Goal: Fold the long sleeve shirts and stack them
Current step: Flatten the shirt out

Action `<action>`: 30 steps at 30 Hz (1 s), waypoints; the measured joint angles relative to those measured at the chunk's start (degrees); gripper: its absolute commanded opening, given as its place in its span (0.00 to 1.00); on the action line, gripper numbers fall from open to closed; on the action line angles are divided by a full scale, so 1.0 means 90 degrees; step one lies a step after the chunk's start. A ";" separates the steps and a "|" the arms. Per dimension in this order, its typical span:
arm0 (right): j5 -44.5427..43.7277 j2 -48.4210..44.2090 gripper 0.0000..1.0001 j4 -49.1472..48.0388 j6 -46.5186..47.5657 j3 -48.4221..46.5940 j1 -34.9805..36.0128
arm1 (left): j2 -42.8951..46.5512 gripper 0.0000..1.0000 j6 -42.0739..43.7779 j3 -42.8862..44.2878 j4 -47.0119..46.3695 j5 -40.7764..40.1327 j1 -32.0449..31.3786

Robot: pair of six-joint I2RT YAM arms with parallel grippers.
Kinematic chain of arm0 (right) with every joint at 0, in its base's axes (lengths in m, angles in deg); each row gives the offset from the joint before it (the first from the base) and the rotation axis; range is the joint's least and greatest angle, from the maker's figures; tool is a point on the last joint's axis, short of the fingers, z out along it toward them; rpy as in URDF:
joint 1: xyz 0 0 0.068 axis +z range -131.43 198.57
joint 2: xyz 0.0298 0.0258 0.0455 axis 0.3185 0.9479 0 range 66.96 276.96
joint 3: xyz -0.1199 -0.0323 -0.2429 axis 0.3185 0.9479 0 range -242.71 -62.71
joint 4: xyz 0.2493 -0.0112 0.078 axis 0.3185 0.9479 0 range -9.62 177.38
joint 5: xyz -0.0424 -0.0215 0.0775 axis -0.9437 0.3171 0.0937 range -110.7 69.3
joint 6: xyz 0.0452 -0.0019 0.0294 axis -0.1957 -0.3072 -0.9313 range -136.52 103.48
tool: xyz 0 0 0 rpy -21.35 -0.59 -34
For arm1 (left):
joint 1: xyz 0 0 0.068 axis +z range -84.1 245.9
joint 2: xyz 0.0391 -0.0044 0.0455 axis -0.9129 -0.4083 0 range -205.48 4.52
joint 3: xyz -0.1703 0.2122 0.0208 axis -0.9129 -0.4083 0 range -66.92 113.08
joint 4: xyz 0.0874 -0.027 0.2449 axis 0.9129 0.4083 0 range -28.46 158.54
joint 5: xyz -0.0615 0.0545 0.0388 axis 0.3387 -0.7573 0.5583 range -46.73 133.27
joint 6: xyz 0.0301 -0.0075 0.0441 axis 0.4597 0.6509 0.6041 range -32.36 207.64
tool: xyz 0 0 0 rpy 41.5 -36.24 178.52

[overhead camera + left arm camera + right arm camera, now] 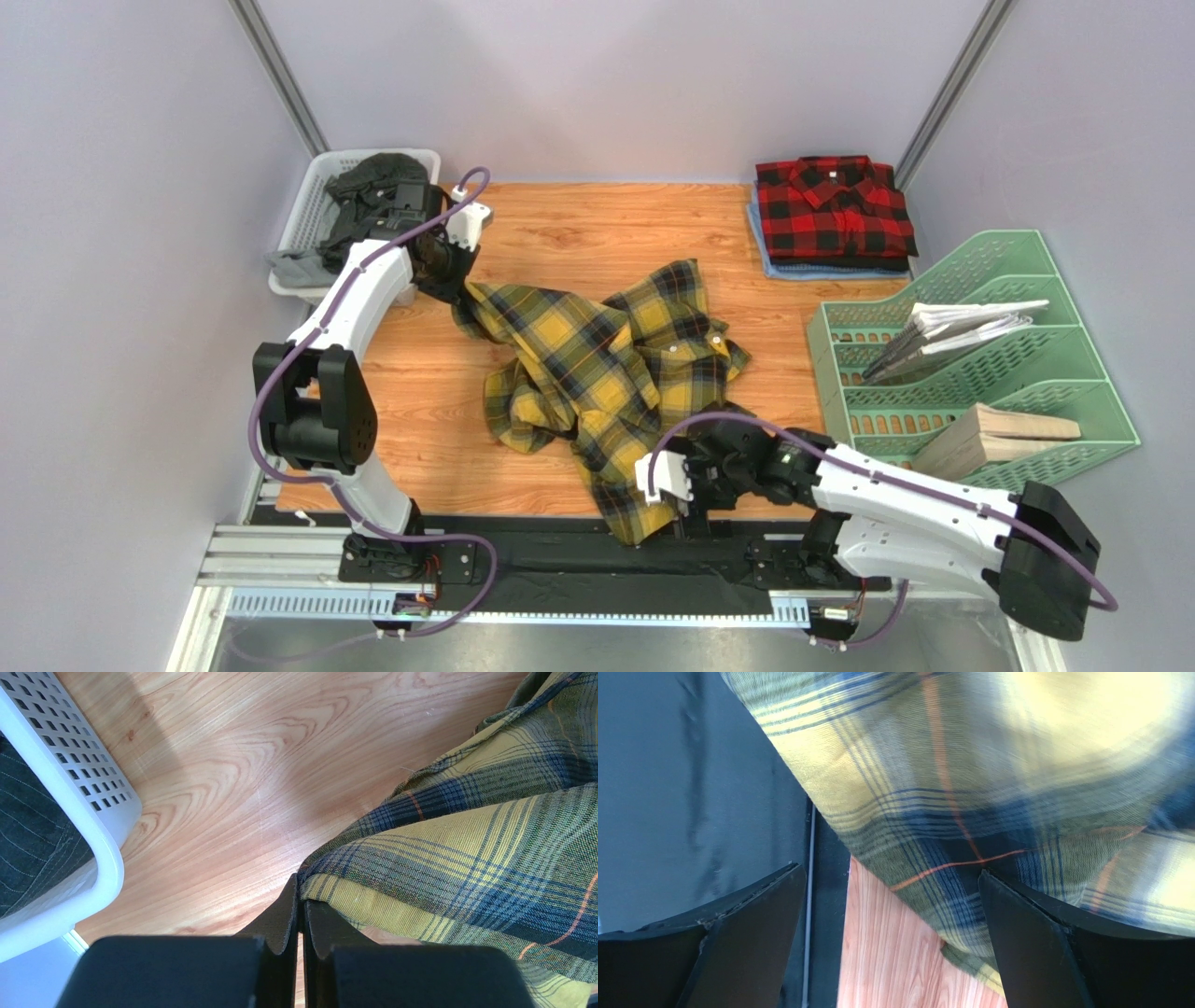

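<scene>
Yellow plaid flannel shirt [603, 378] crumpled mid-table, near hem draping over front edge. Left gripper [300, 892] pinched tight on far-left fabric edge, near white basket [91, 777]. Right gripper [892, 875] spread wide, holding nothing, hem just ahead of fingers. Red plaid shirt [833, 210] folded, far right corner.

Risks:
- thin pinch slips under pull
- one-sided tug drags bunched cloth sideways
- right grabs several layers

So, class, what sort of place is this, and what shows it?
Likely a lab test cell: plain walls box in a wooden table, with two robot arms bolted to a rail.
</scene>
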 measured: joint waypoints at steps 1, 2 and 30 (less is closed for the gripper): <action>-0.0172 0.0066 0.93 -0.0172 0.0041 0.0151 0.0175 | 0.0000 0.00 0.0000 0.0000 0.0015 0.0002 0.0000; -0.0389 0.0138 0.87 -0.0410 0.0083 0.0321 0.0325 | 0.0000 0.00 0.0000 0.0000 0.0032 0.0002 0.0000; 0.0988 0.2793 0.68 -0.0707 -0.1207 -0.3106 -0.5965 | -0.0702 0.00 -0.0002 0.0481 0.0216 0.0231 0.0051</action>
